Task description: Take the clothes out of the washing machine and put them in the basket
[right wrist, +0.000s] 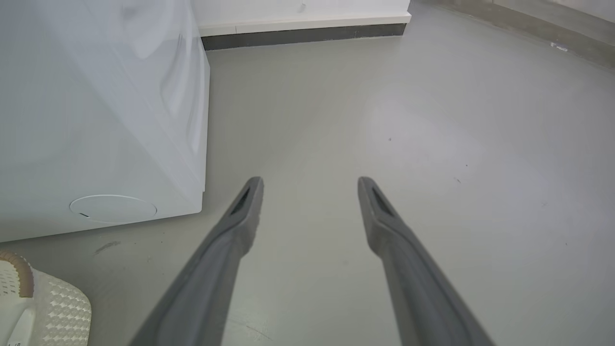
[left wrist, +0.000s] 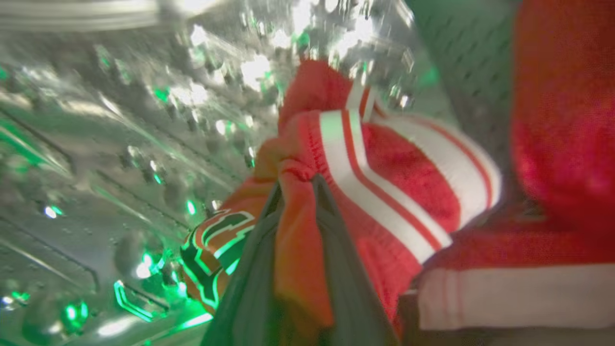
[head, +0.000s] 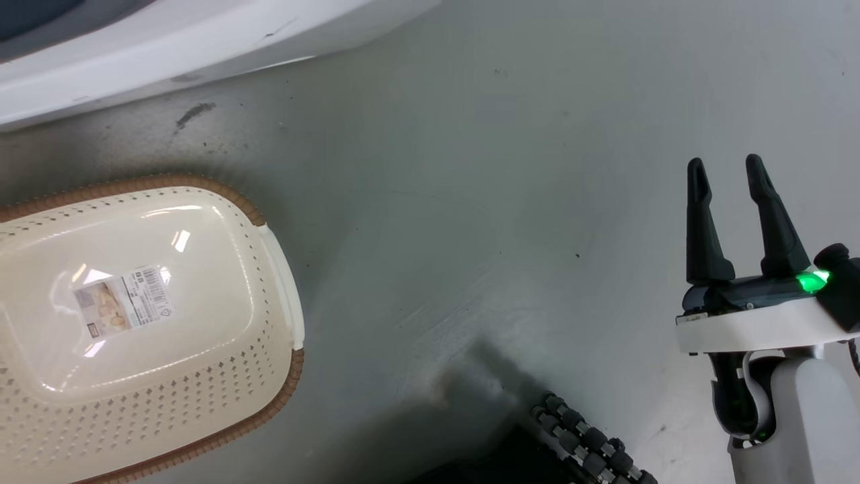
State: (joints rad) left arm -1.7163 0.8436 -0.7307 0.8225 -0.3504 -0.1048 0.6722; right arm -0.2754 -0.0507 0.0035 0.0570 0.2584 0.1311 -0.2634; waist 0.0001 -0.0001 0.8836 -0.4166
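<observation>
Left gripper (left wrist: 296,185) clamps a fold of striped garment (left wrist: 399,192) inside drum (left wrist: 120,144). Draw out slowly and steadily. Basket (head: 289,376) at 8 o'clock, head view. Right gripper (head: 736,178) spread, idle.

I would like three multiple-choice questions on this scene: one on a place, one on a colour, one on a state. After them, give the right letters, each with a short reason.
1. Where is the left gripper?
A. on a shelf
B. inside the steel drum
C. above bare floor

2. What colour are the stripes on the striped red garment?
A. white
B. black
C. yellow

3. In what state is the right gripper?
A. shut on cloth
B. shut on nothing
C. open, holding nothing

1 B: perforated shiny metal surrounds it in the left wrist view.
2 A: white bands cross the red fabric.
3 C: its fingers stand apart with nothing between them.
</observation>
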